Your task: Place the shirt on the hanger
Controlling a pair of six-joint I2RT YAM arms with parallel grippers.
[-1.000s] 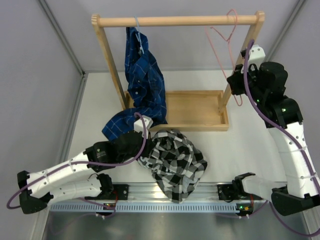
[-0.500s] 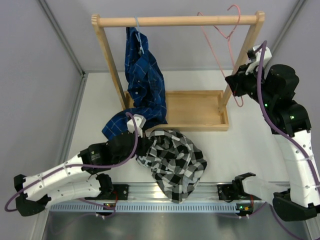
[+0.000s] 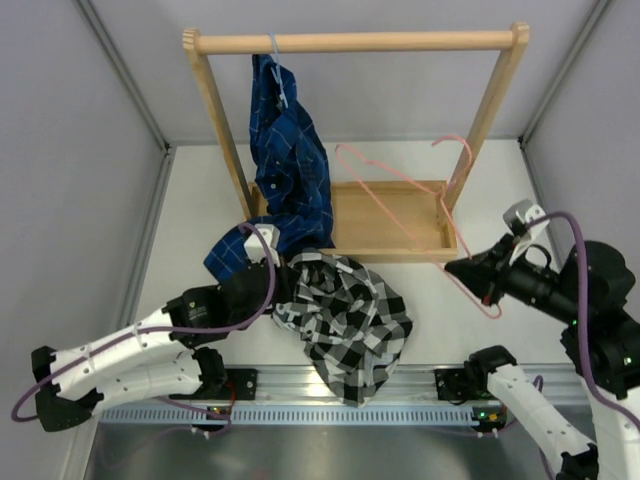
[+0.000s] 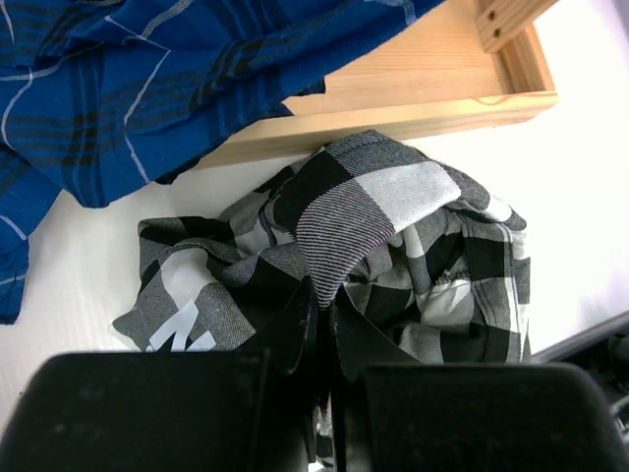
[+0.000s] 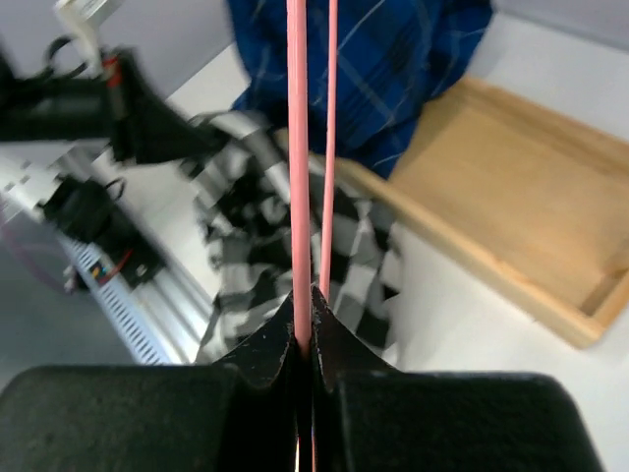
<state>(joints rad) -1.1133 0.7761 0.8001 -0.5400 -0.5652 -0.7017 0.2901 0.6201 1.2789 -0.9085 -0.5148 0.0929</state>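
The black-and-white check shirt (image 3: 350,320) lies crumpled on the table in front of the wooden tray, white lettering showing in the left wrist view (image 4: 187,320). My left gripper (image 3: 283,290) is shut on a fold of the shirt (image 4: 334,236) at its left edge. My right gripper (image 3: 468,272) is shut on the thin pink wire hanger (image 3: 400,215), off the rail and held low and tilted over the tray's right end. The hanger's wires (image 5: 298,147) run straight out from my right fingertips (image 5: 307,307) over the tray.
A wooden rack (image 3: 355,42) with a tray base (image 3: 400,245) stands at the back. A dark blue plaid shirt (image 3: 290,170) hangs from it on a pale hanger (image 3: 278,75), its tail pooling on the table (image 3: 235,255). A metal rail (image 3: 300,385) runs along the near edge.
My right arm took the pink hanger off the rack rail and swung it down and forward to the table's right side. My left gripper shifted slightly left.
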